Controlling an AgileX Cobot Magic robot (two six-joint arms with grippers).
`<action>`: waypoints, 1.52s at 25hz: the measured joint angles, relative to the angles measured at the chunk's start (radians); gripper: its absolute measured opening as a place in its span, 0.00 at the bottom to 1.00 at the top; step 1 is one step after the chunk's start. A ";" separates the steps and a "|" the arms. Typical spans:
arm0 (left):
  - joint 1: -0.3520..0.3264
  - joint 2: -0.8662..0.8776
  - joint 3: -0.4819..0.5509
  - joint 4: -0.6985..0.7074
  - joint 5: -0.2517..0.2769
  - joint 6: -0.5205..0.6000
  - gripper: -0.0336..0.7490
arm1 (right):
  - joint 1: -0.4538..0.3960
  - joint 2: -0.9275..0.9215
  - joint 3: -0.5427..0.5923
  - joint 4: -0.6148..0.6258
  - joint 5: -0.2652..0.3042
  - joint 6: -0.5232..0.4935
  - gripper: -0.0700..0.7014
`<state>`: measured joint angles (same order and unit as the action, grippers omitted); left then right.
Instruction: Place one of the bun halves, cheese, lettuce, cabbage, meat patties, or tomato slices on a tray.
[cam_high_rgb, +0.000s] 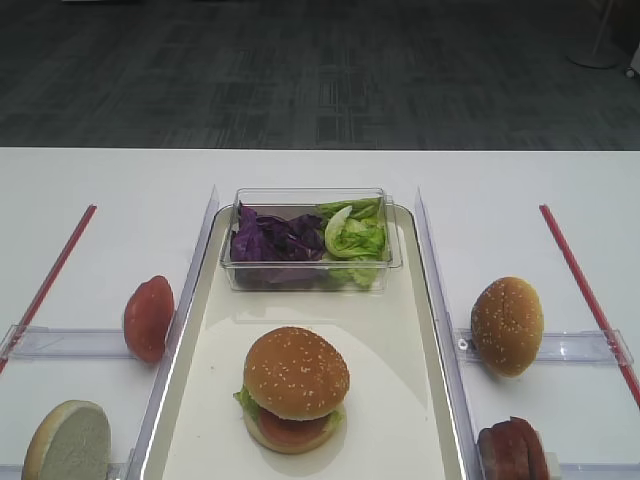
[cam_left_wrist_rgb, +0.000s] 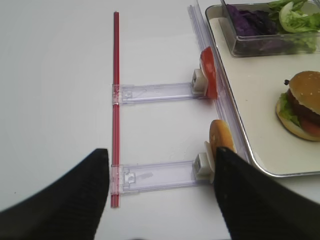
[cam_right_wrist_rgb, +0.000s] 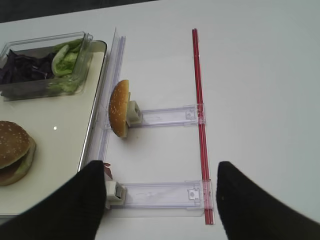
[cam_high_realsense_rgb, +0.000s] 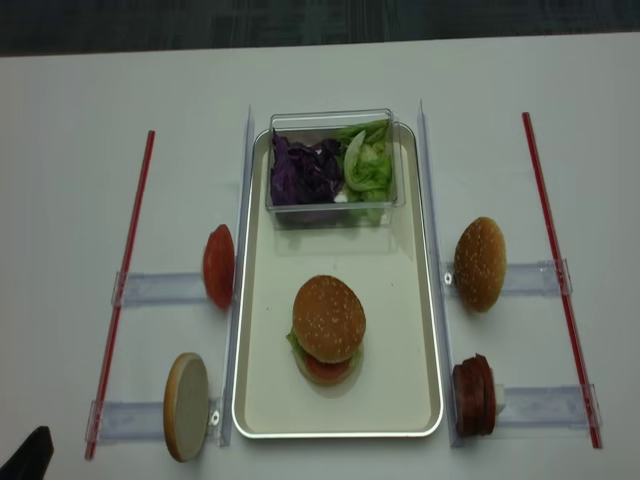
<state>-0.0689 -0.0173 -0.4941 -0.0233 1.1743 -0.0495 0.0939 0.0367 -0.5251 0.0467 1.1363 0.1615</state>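
Note:
The cream tray (cam_high_rgb: 380, 330) holds an assembled burger (cam_high_rgb: 295, 388) topped by a sesame bun. A second sesame bun half (cam_high_rgb: 507, 326) stands on edge in a clear holder to the tray's right, with meat patties (cam_high_rgb: 512, 450) nearer me. Left of the tray stand a tomato slice (cam_high_rgb: 149, 318) and a pale bun half (cam_high_rgb: 68, 443). Cabbage (cam_high_rgb: 275, 238) and lettuce (cam_high_rgb: 355, 238) fill a tub. No cheese shows. My right gripper (cam_right_wrist_rgb: 160, 200) hangs open short of the patties' holder, holding nothing. My left gripper (cam_left_wrist_rgb: 160, 195) is open to the near left of the pale bun's holder (cam_left_wrist_rgb: 155, 175), its tip at the corner (cam_high_realsense_rgb: 30, 450).
The clear tub (cam_high_rgb: 310, 262) sits at the tray's far end. Upright clear dividers (cam_high_rgb: 437, 300) run along both long sides of the tray. Red strips (cam_high_rgb: 585, 295) (cam_high_rgb: 50, 275) lie at the outer ends of the clear holders (cam_high_rgb: 580, 346). The table's far edge borders dark carpet.

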 joint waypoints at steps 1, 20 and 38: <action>0.000 0.000 0.000 0.000 0.000 0.000 0.60 | 0.000 0.000 0.010 0.002 0.000 0.000 0.74; 0.000 0.000 0.000 0.000 0.000 0.000 0.60 | 0.000 0.000 0.021 0.075 0.000 -0.194 0.72; 0.000 0.000 0.000 0.000 0.000 0.000 0.60 | 0.000 -0.007 0.038 0.097 -0.012 -0.230 0.69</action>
<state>-0.0689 -0.0173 -0.4941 -0.0233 1.1743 -0.0495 0.0939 0.0298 -0.4869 0.1440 1.1239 -0.0687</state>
